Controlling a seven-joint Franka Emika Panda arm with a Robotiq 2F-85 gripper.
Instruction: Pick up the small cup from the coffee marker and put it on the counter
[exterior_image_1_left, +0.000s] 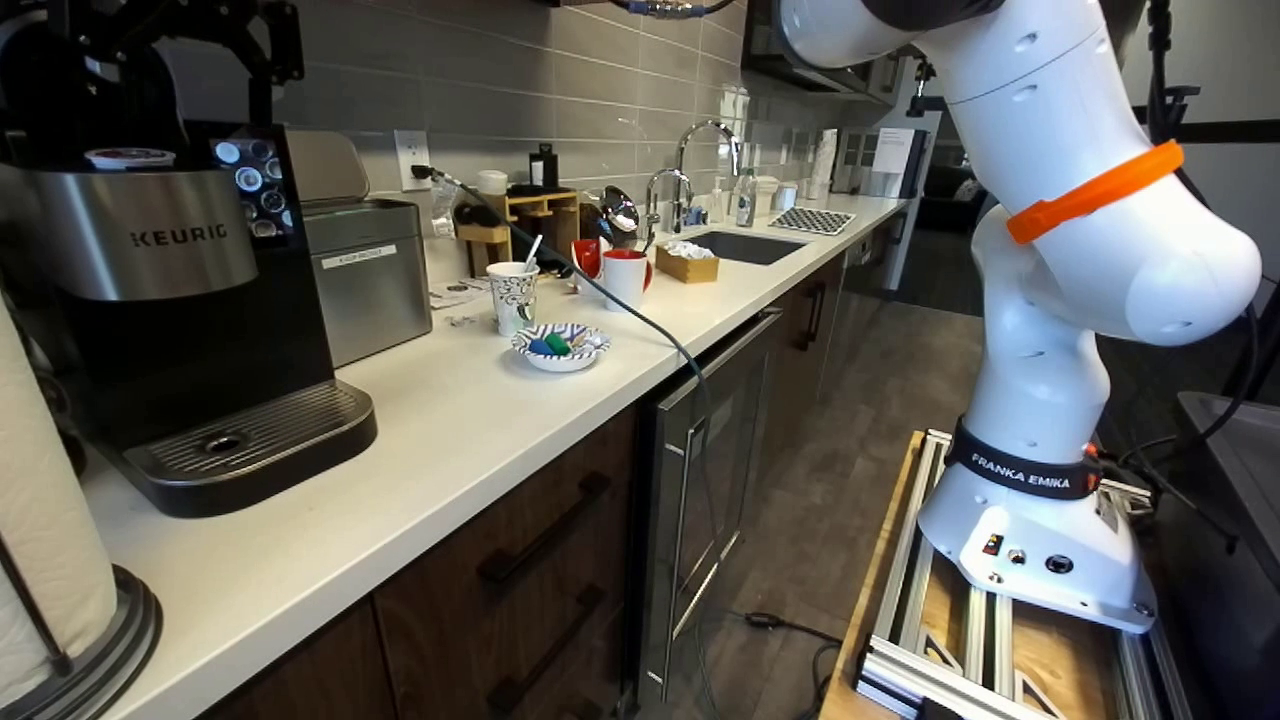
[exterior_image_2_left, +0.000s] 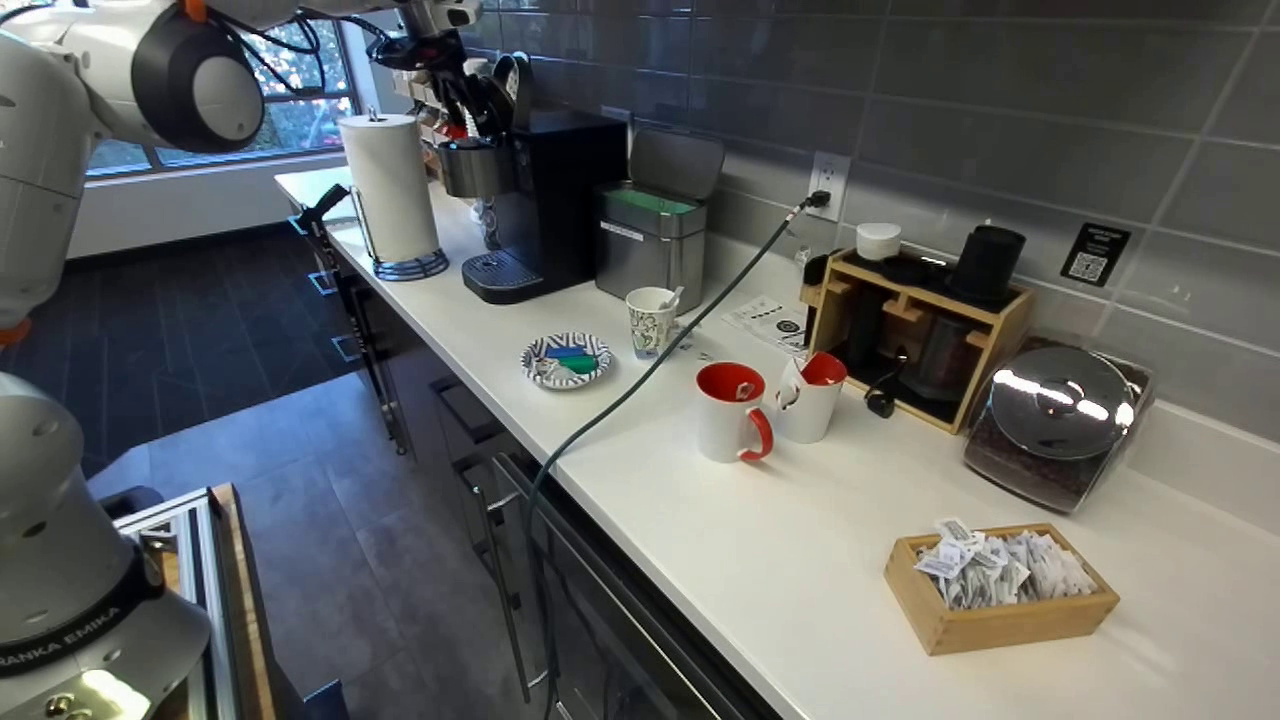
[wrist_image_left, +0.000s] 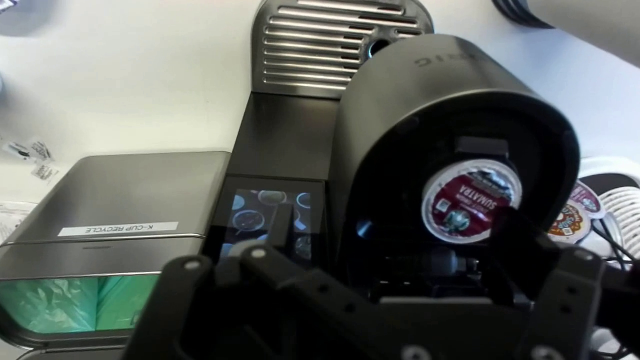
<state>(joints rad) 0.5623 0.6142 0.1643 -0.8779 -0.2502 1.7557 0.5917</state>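
The small cup is a single-serve coffee pod with a white rim and a maroon "SUMATRA" lid. It sits in the open top of the black and silver coffee maker, and its lid also shows in an exterior view. My gripper is open and empty above the coffee maker, its fingers wide apart. In the wrist view the right finger overlaps the pod's edge, and the left finger is over the touch screen; contact cannot be told. In an exterior view the gripper hides the maker's top. The white counter runs below.
A metal K-cup recycle bin with its lid up stands beside the coffee maker. A paper towel roll is on its other side. A paper cup, patterned bowl, red-white mugs and a cable are along the counter.
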